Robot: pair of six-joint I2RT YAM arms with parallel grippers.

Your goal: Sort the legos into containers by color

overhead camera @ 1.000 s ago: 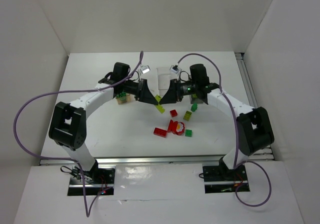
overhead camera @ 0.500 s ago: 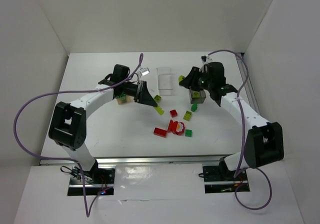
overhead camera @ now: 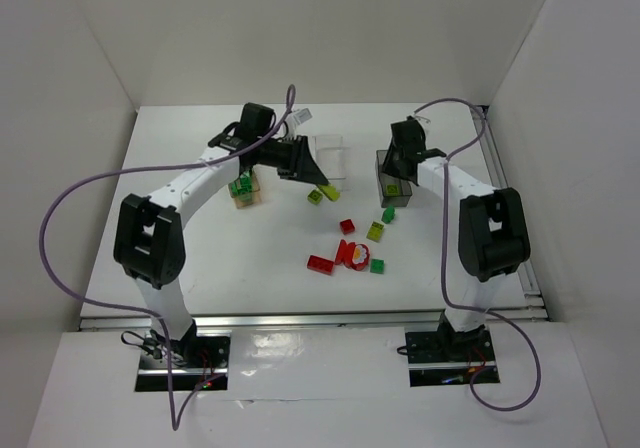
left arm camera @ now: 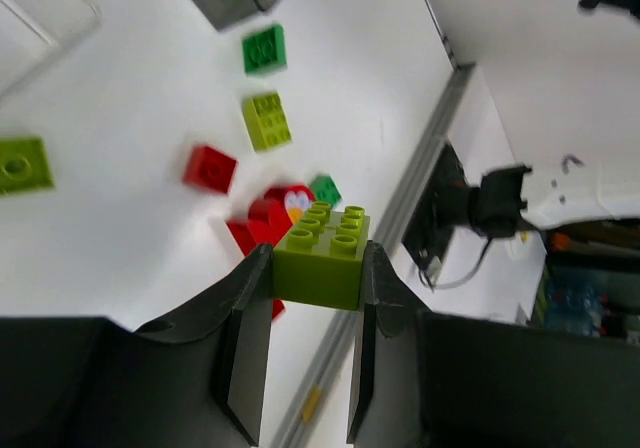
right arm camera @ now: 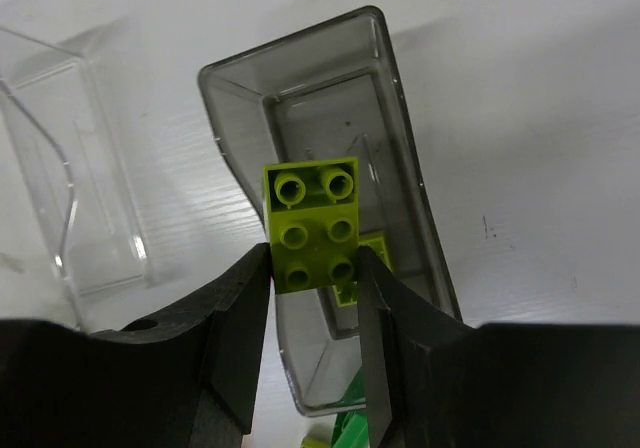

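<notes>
Where the right gripper point(right arm camera: 313, 263) hangs: straight above the open grey bin point(right arm camera: 385, 78), at the far right part of the table.
Right gripper, state: the jaws pinch a yellow-green brick point(right arm camera: 312, 223) by its 2 long sides, studs towards the wrist camera.
Key relation: the grey bin is directly under this brick. The long axis of the brick runs along the long axis of the bin, so I judge that a simple release should drop it inside, with no turning needed.
Inside the grey bin: 1 inner brick point(right arm camera: 375, 253) of the same yellow-green lies on the floor, so this seems the bin for that colour.
Left gripper point(left arm camera: 316, 268): the jaws are pressed on a second brick point(left arm camera: 322, 253), also yellow-green, held in the air just beside the clear bin point(overhead camera: 337, 163).
Way for the left arm: the grey bin lies to its right, beyond the clear bin. The right arm is nearer and takes the place above it, so I think the left must wait.
Orange bin point(overhead camera: 243, 196): dark green bricks show inside, close under the left arm.
Loose legos point(overhead camera: 375, 231): 7 on the middle of the table: 2 yellow-green, 2 green, 2 red, 1 round red.
Risk: the brick may catch the rim of the bin if the gripper drifts sideways.
</notes>
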